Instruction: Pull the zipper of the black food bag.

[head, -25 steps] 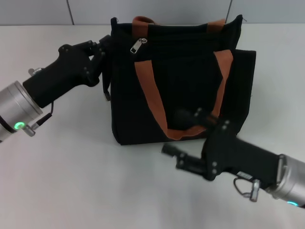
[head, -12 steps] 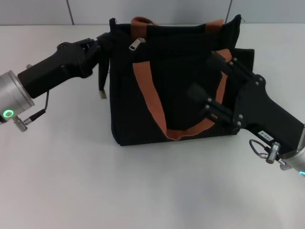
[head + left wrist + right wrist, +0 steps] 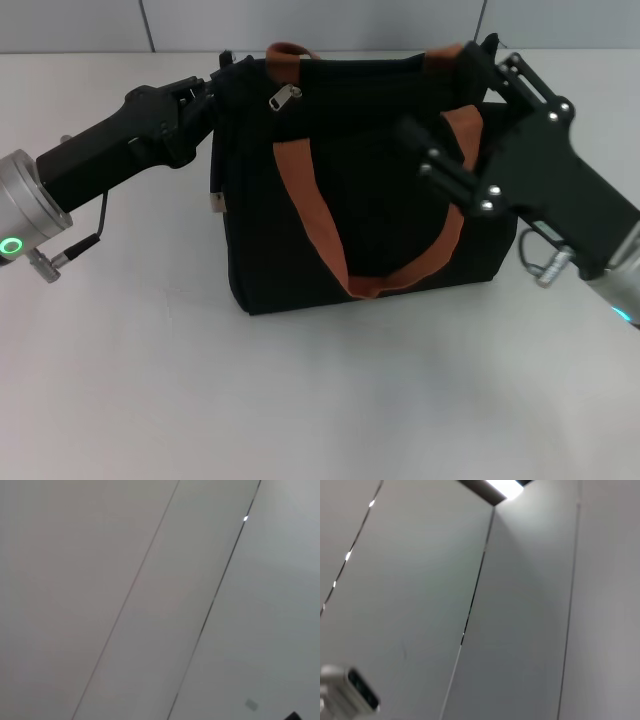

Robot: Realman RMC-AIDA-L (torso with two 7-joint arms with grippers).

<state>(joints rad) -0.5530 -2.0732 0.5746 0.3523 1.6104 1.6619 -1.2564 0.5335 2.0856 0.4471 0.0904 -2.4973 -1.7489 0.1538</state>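
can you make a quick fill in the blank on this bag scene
1. The bag is ____ in colour.
2. The zipper lies near the bag's top corner closest to the ____ claw.
3. The bag's handles are ____ in colour.
4. The right claw is up at the bag's ____ edge.

Missing words: black; left; brown; top

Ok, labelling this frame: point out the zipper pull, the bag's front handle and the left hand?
zipper [image 3: 285,96], head view, silver pull tab.
front handle [image 3: 312,212], head view, left brown strap.
left hand [image 3: 207,97], head view, fingertips at the bag's corner.
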